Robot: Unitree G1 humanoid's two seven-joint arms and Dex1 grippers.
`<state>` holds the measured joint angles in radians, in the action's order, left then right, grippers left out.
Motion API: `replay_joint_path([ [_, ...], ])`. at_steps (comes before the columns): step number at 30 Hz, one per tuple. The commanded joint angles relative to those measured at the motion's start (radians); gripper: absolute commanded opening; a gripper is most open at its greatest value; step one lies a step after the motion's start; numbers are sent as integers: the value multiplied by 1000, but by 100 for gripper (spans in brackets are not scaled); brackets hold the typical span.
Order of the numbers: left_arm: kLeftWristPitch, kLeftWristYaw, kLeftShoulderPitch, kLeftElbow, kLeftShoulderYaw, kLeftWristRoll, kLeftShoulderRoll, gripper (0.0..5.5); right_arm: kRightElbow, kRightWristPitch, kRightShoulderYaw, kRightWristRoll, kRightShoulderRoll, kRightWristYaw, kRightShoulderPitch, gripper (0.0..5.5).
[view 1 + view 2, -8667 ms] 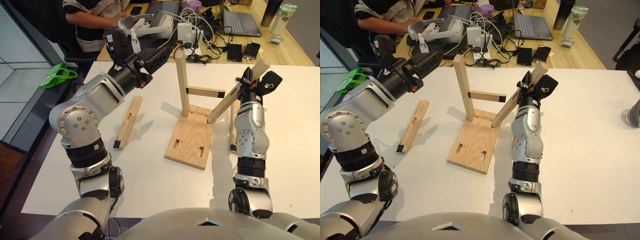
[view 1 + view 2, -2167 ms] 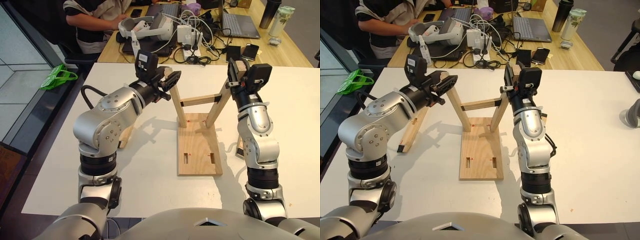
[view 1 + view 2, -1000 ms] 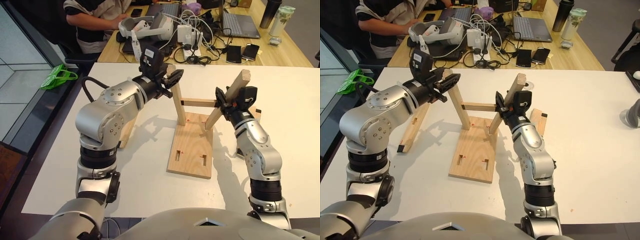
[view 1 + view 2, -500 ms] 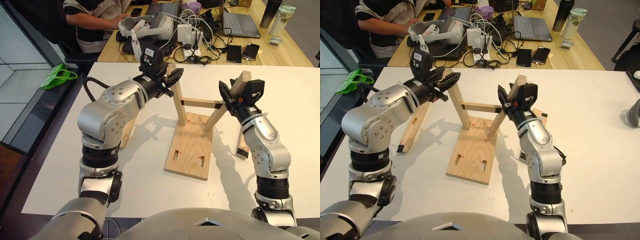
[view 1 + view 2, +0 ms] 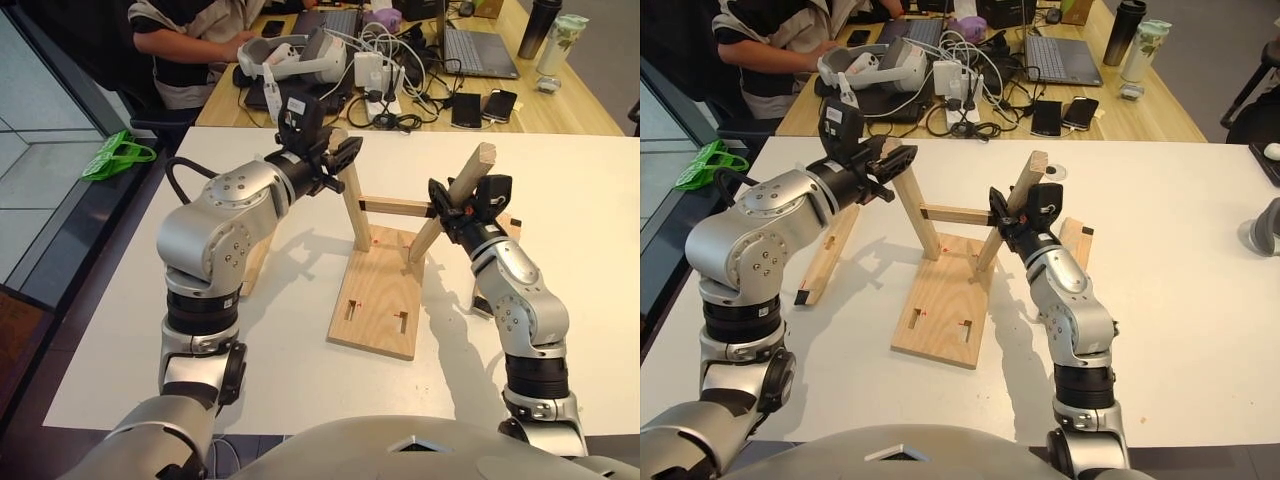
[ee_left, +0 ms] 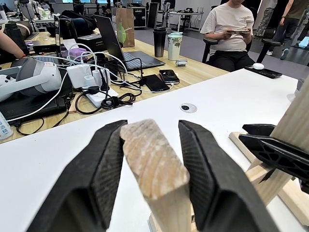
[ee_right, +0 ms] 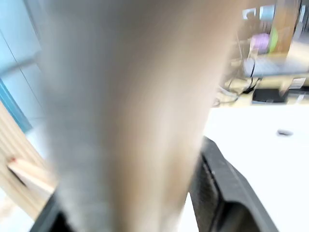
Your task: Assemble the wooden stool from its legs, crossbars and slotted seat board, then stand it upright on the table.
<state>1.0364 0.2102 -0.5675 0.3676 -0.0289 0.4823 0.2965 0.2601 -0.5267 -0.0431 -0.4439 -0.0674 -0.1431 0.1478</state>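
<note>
Seat board [image 5: 378,290]: one, flat on the white table [image 5: 580,300], mid-table. Its long axis runs away from the robot, with the near end skewed to the robot's left. Two open slots sit at the near end.
Standing legs: two, at the board's far end. The left leg [image 5: 355,210] is near upright, its top leaning left. The right leg [image 5: 424,240] is tilted, its top pointing up and right.
Crossbar [image 5: 400,206]: one, level, spanning both legs.
Left gripper [image 5: 338,152]: clamped on the left leg's top.
Right gripper [image 5: 462,200]: grasping the right leg above mid-length.
Loose leg [image 5: 830,245]: one, flat, left of the board, pointing away from the robot.
Wooden piece [image 5: 1074,242]: one, flat, right of the board.
</note>
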Motion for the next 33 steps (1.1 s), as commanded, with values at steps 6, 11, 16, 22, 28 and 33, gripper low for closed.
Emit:
replay_joint_path([
  [6, 40, 22, 13, -25, 1, 8, -5, 172, 63, -81, -135, -274, 76, -13, 14, 295],
  [11, 42, 18, 7, -24, 22, 11, -8, 172, 109, -93, -228, -407, 8, -33, 80, 295],
  [16, 43, 16, 3, -29, 32, 5, -10, 172, 106, -91, -312, -510, -75, -27, 202, 295],
  [22, 34, 8, -17, -44, 38, -1, -24, 172, 85, -60, -338, -554, -122, -6, 350, 295],
  [28, 31, 7, -26, -50, 33, -2, -30, 172, -3, -34, -310, -542, -146, -20, 518, 295],
  [33, 34, 6, -31, -38, 49, 15, -44, 172, -31, -38, -252, -491, -159, -56, 507, 295],
])
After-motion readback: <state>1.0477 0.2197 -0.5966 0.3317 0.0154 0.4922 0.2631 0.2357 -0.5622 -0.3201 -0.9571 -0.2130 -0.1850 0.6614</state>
